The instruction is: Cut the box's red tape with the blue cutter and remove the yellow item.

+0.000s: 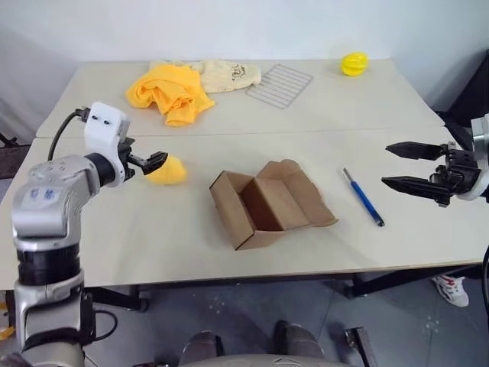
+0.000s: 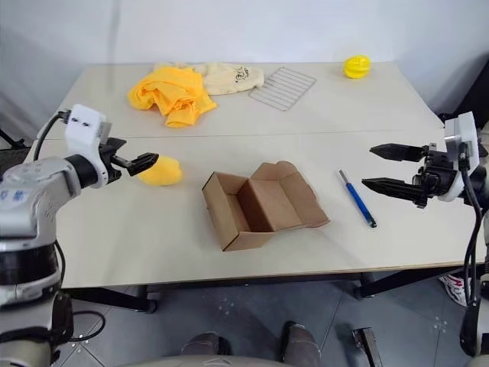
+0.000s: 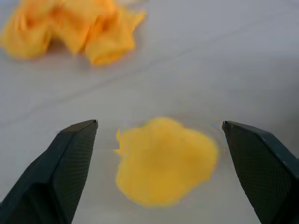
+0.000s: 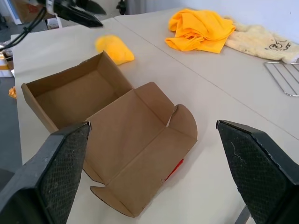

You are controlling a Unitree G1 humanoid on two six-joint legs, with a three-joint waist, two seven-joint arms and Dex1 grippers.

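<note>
- Pale worktop (image 1: 229, 252) against white wall.
- Box (image 1: 269, 205) at centre, lid flung open, interior bare; sliver of red tape (image 4: 174, 170) visible under lid edge.
- Blue cutter (image 1: 363, 196) flat on worktop, right of box, apart from it.
- Yellow item (image 1: 167, 170) resting on worktop, left of box.
- Left pincer (image 3: 159, 140) spread wide either side of yellow item, gripping nothing.
- Right pincer (image 1: 409, 166) wide open, empty, right of cutter.

An orange cloth (image 1: 170, 93) lies crumpled beside a cream cloth (image 1: 227, 75) on the table (image 1: 367, 107). A wire rack (image 1: 280, 84) lies just beside them; a lemon-yellow round object (image 1: 354, 63) sits apart
</note>
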